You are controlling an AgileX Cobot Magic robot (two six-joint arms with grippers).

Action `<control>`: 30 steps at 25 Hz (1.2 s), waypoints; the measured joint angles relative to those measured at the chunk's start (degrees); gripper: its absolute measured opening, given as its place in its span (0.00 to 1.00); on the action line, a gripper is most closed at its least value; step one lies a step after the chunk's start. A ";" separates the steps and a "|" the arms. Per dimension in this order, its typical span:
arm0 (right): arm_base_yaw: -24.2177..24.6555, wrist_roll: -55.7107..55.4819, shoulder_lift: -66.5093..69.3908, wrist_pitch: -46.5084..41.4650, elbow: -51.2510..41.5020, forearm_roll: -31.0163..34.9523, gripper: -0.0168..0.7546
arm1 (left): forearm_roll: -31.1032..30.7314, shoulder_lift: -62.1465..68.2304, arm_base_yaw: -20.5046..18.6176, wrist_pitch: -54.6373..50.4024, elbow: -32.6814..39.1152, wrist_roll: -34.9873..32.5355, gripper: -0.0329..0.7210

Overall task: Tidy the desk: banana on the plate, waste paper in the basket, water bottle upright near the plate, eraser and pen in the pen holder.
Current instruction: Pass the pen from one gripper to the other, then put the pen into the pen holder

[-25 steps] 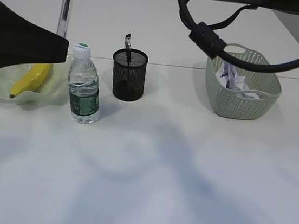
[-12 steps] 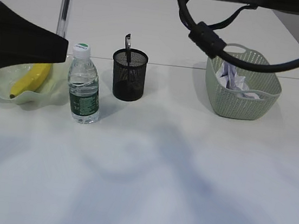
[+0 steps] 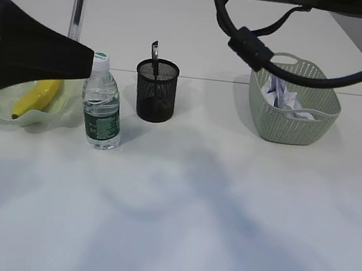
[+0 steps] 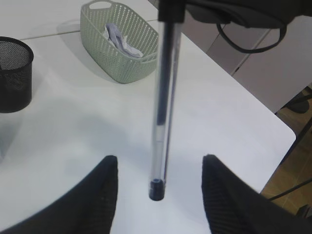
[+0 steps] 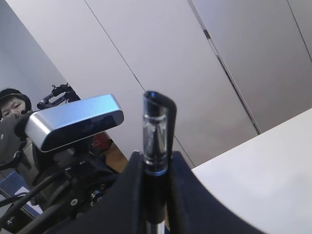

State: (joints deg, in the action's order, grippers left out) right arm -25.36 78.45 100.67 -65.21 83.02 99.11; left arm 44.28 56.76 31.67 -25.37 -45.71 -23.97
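I see the right gripper (image 5: 155, 161) closed on the pen (image 5: 156, 136), clamping its barrel below the cap. In the left wrist view the pen (image 4: 163, 97) hangs upright between the parted fingers (image 4: 105, 187) of the left gripper (image 4: 157, 183), touching neither; that gripper stands open and holds nothing. On the desk (image 3: 226, 200), the banana (image 3: 37, 98) lies on the plate (image 3: 51, 119) at far left. The water bottle (image 3: 102, 103) stands upright just right of the plate. The pen holder (image 3: 155, 89) sits further right; the basket (image 3: 294, 100), containing waste paper (image 3: 280, 95), is at far right.
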 joint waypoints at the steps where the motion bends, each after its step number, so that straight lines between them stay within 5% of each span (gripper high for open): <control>1: 0.00 0.11 0.00 0.00 0.00 0.00 0.11 | 0.00 0.00 0.00 0.00 0.00 0.00 0.58; 17: 1.30 0.08 0.00 2.05 0.00 -2.65 0.10 | -2.40 0.00 -1.43 2.40 0.00 0.24 0.76; 23: 4.82 -1.97 -1.02 2.18 0.00 -7.05 0.10 | -4.91 -1.23 -12.58 1.35 0.00 3.27 0.76; 30: 7.28 -5.30 -3.20 4.37 0.00 -12.59 0.10 | -23.49 -6.02 -26.41 -4.42 0.00 17.58 0.72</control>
State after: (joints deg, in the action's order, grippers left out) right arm -18.08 73.15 97.48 -60.84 83.02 86.52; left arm 20.79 50.74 5.26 -29.78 -45.71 -6.39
